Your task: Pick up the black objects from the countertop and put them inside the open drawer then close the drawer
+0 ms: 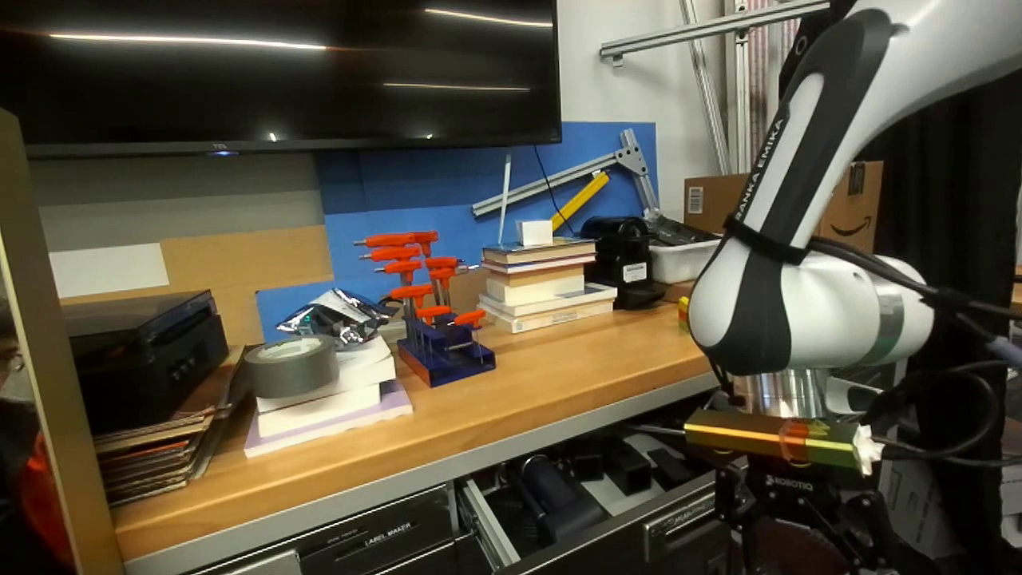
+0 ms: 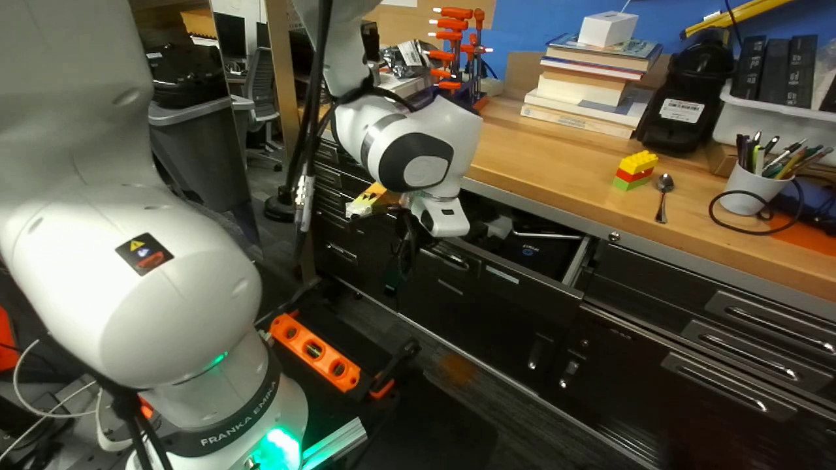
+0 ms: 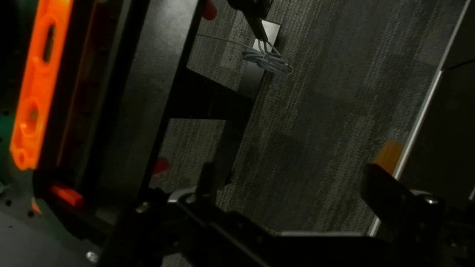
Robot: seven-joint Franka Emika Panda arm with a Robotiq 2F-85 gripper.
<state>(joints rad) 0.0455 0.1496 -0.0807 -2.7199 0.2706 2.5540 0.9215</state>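
The drawer (image 1: 615,537) stands pulled out under the wooden countertop (image 1: 543,369); both exterior views show it. Inside lie black chunky blocks (image 1: 628,465) and a dark tool (image 1: 559,495); whether those blocks are the task's black objects, I cannot tell. On the countertop no small black lumps show in either exterior view. My gripper (image 3: 289,180) is open, its two fingers wide apart with mostly carpet seen between them. It hangs outside the drawer, in front of the drawer front (image 2: 522,282), pointing down.
Along the countertop are a book stack (image 2: 588,85), a hex-key stand (image 1: 447,355), a tape roll (image 1: 294,366), toy bricks (image 2: 635,171), a spoon (image 2: 663,196) and a pen cup (image 2: 751,186). An orange level (image 2: 313,351) lies on the robot's stand, near the cabinet.
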